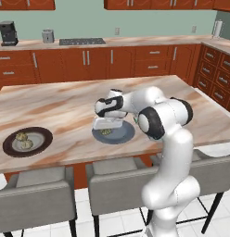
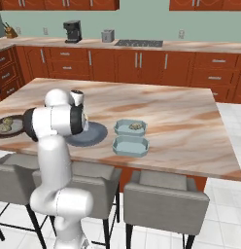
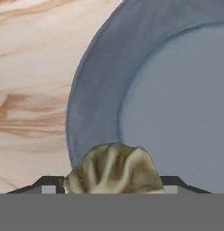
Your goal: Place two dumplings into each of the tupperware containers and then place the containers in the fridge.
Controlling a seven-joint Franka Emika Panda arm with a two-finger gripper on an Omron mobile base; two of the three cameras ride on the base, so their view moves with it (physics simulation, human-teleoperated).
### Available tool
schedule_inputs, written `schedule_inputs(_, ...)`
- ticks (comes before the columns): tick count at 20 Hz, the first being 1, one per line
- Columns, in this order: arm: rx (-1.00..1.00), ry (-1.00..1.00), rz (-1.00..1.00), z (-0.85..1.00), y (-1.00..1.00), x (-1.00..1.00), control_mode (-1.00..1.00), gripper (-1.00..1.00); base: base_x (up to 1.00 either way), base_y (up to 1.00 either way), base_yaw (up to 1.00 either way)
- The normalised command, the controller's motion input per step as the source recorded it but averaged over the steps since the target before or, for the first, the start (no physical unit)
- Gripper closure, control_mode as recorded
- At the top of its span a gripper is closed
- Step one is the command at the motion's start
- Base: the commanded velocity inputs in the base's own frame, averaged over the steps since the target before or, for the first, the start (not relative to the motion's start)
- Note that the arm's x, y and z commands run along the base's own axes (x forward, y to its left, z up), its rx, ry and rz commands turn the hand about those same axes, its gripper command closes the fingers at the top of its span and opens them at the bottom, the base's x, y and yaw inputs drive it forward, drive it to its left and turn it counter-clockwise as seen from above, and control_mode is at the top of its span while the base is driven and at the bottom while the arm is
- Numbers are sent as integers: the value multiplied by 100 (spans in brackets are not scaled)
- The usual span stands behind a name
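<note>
The jaws stand apart with a dumpling between the two dark fingertips, one tip at each side of it. Whether the tips already press on it or only flank it cannot be told. The dumpling lies on the round grey-blue plate, close to its rim, and the gripper is down low over that plate on the marble island.

The hand points straight down. The forearm reaches out level above the counter from a bent elbow, and the white arm rises from the floor in front of the grey stools.

To the robot's right of the plate two pale blue tubs sit side by side on the island, just beside each other. The farther one holds a dumpling; the nearer tub looks bare inside. Well to the left, a dark-rimmed plate carries two more dumplings. On the far counter stand a coffee machine and a toaster.
</note>
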Motion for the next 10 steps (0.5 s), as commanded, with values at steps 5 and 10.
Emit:
schedule_inputs(5,1,-8,-27,99,-92,-9,-100,100,0,0,0)
schedule_inputs(10,0,0,-21,78,-100,27,-100,100,0,0,0)
